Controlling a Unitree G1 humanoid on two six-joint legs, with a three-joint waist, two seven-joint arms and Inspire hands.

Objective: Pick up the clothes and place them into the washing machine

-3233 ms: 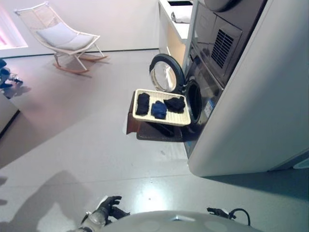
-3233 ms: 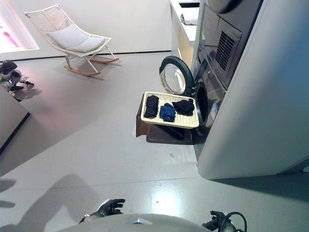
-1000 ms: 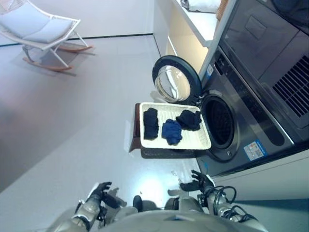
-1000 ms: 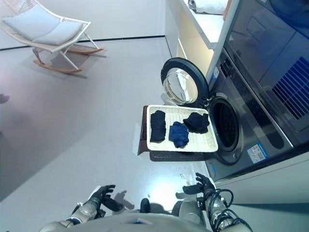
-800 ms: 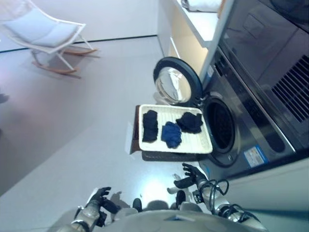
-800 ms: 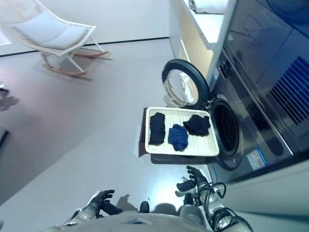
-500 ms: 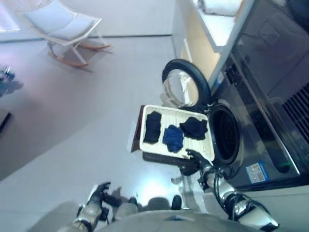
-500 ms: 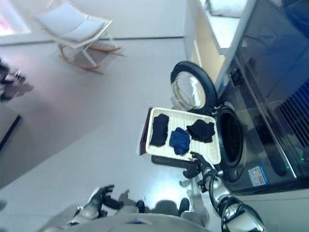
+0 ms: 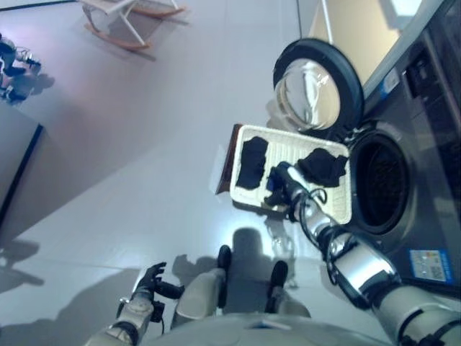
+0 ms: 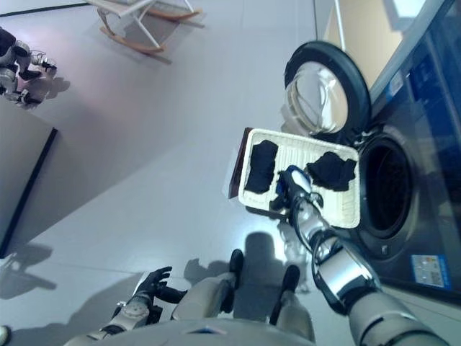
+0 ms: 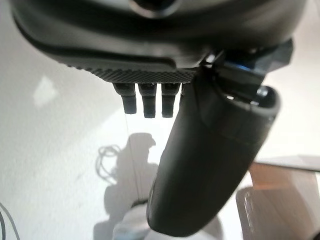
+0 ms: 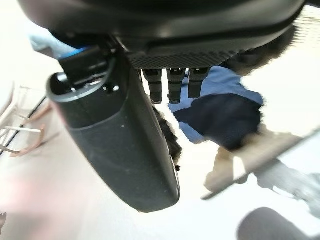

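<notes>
floor [image 9: 144,158]: glossy, smooth | tray [image 9: 344,209]: ribbed plastic | clothes [image 9: 253,160]: matt cloth

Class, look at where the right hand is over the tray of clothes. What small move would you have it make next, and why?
Probably lower the right hand and close it on the blue garment. It hovers over the middle of the tray, its fingers are straight, the blue cloth lies just beyond them, and the washing machine drum beside the tray stands open.

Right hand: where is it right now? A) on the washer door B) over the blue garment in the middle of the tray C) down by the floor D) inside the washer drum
B: the right hand is over the blue garment mid-tray.
</notes>
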